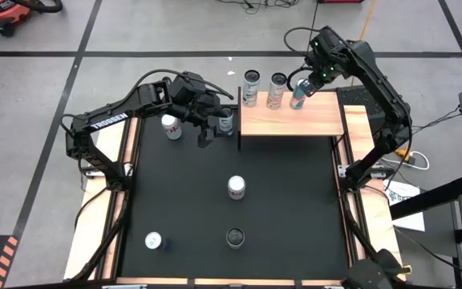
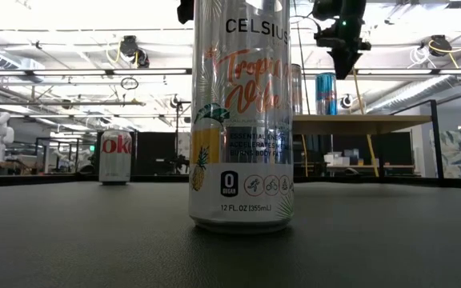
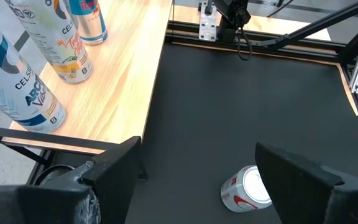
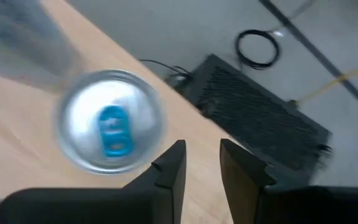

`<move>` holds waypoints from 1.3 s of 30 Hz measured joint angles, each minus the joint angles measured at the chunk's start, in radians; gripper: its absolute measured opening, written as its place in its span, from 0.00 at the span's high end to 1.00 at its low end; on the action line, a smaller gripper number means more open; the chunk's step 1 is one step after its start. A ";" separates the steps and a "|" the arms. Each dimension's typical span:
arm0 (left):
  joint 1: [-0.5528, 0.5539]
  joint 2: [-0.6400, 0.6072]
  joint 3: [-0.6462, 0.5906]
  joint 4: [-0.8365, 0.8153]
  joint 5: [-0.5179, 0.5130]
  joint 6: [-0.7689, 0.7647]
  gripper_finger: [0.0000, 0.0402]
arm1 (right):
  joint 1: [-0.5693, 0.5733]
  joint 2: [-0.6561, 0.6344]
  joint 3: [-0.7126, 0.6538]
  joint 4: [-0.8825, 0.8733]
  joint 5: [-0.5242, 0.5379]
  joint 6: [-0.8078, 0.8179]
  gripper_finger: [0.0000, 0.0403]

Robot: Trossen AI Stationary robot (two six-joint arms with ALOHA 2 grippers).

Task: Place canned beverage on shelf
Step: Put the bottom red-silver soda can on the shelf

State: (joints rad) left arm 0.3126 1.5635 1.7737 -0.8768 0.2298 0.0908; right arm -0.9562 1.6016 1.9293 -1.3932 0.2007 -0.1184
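The shelf (image 1: pixel 291 122) is a light-wood platform at the mat's far side. Three cans stand upright on their bases along its far edge: two tall silver ones (image 1: pixel 251 87) (image 1: pixel 277 90) and a blue one (image 1: pixel 298 98) with a blue tab (image 4: pixel 112 129). My right gripper (image 4: pixel 202 163) hovers just above and beside the blue can. It is open by a narrow gap, with only wood showing between its fingers. My left gripper (image 3: pixel 197 168) stands wide open above the mat, left of the shelf, holding nothing.
Loose cans stand on the black mat (image 1: pixel 295 209): one red and white (image 1: pixel 171 126), one by the shelf's left edge (image 1: pixel 225 120), one mid-mat (image 1: pixel 236 187), and two near the front (image 1: pixel 235 237) (image 1: pixel 152 240). Most of the shelf's near half is bare wood.
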 joint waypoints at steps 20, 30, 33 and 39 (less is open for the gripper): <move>0.007 0.000 0.000 -0.177 -0.011 0.019 0.21 | 0.060 -0.143 0.000 -0.119 -0.045 0.105 0.80; -0.012 0.000 0.000 -0.226 -0.010 0.007 0.21 | 0.196 -0.214 0.000 -0.115 -0.199 0.161 0.80; -0.025 0.000 0.000 -0.233 -0.009 0.023 0.21 | 0.242 -0.221 0.000 -0.116 -0.225 0.177 0.80; -0.056 0.000 0.000 -0.240 -0.009 0.019 0.21 | 0.319 -0.224 0.000 -0.130 -0.330 0.204 0.80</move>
State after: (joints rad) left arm 0.2567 1.5635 1.7737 -1.1166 0.2207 0.1100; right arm -0.6373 1.3781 1.9297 -1.5231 -0.1292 0.0857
